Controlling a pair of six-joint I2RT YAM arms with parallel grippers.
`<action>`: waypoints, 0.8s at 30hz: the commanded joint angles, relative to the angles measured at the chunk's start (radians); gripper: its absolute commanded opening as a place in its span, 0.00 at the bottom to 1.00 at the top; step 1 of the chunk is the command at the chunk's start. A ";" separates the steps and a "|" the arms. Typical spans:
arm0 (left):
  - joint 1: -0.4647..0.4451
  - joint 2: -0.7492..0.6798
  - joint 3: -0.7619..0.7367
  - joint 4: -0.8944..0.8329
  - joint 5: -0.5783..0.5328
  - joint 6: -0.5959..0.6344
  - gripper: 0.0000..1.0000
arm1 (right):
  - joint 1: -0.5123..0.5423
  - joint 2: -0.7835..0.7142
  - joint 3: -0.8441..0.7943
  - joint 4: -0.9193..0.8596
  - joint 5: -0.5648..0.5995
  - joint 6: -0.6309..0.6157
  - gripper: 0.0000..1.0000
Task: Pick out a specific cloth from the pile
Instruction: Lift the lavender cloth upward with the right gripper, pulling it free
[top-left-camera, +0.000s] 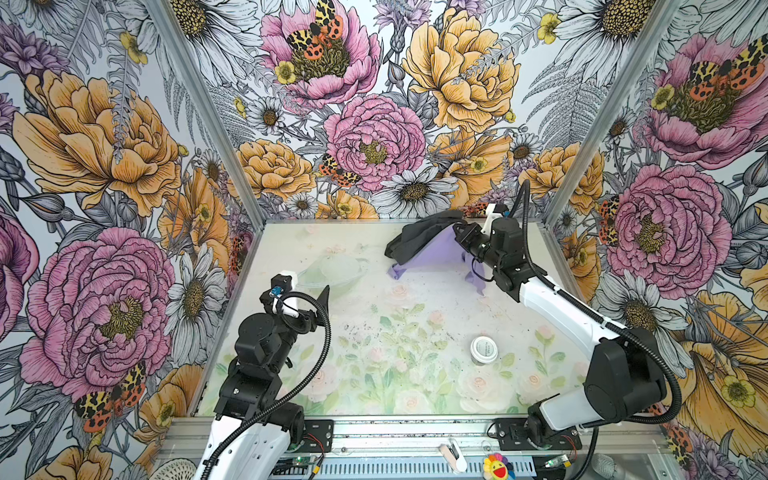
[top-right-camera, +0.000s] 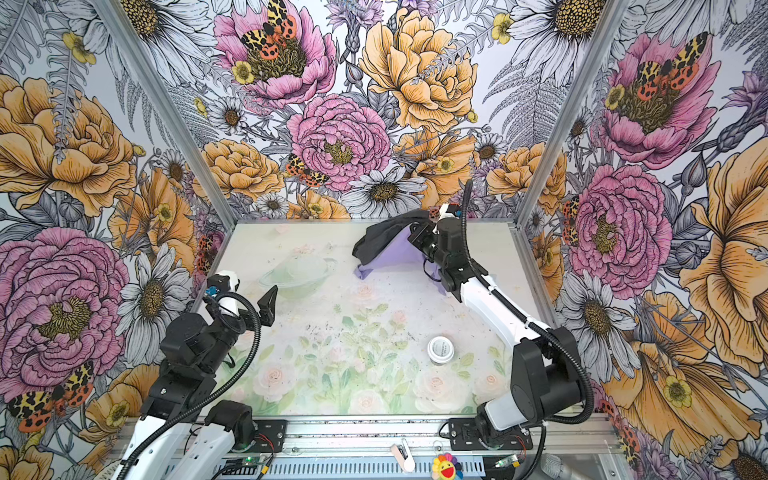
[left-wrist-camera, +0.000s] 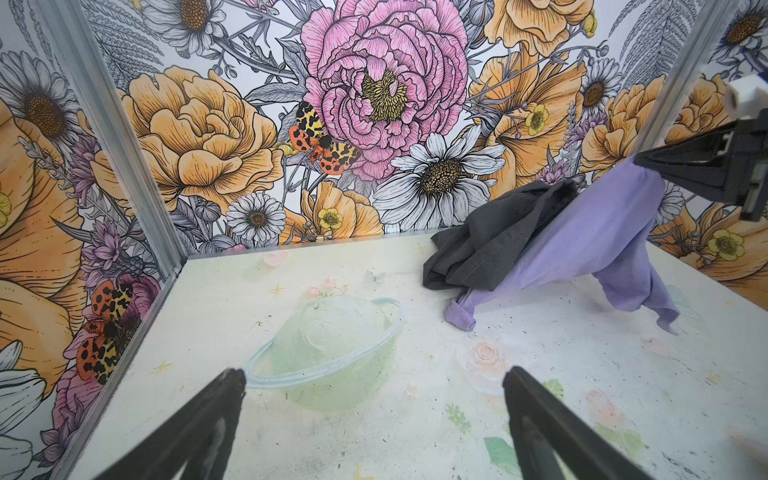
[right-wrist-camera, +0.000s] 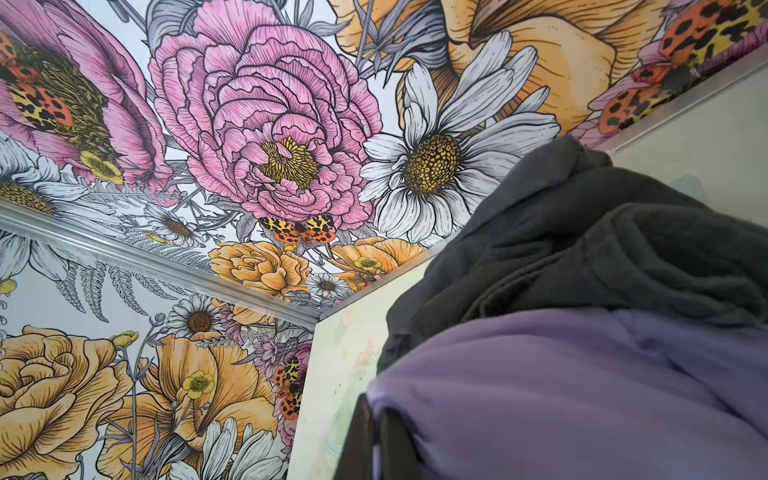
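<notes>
My right gripper (top-left-camera: 457, 228) (top-right-camera: 414, 227) is raised at the back right of the table, shut on a corner of the lavender cloth (top-left-camera: 432, 254) (top-right-camera: 395, 257). The cloth hangs from it like a tent, and its lower ends trail on the table. In the right wrist view the cloth (right-wrist-camera: 582, 395) bunches over the closed fingers (right-wrist-camera: 361, 440). A charcoal garment of the pile (top-left-camera: 415, 237) (top-right-camera: 380, 239) (left-wrist-camera: 490, 249) lies draped over the cloth's far side. My left gripper (top-left-camera: 322, 309) (top-right-camera: 269, 307) (left-wrist-camera: 374, 376) hovers open and empty at the left.
A small jar with a white lid (top-left-camera: 484, 350) (top-right-camera: 441, 350) stands at the front right, near the right arm's elbow. Flowered walls with metal posts close in the back and both sides. The raised cloth is close to the back wall.
</notes>
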 joint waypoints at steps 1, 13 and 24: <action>-0.010 -0.013 -0.011 -0.001 -0.015 0.018 0.99 | -0.003 -0.058 0.082 0.060 -0.021 -0.034 0.00; -0.011 -0.013 -0.010 0.000 -0.016 0.017 0.99 | -0.004 -0.048 0.210 0.016 -0.030 -0.074 0.00; -0.011 -0.017 -0.010 -0.001 -0.019 0.019 0.99 | -0.002 -0.048 0.278 -0.013 -0.041 -0.113 0.00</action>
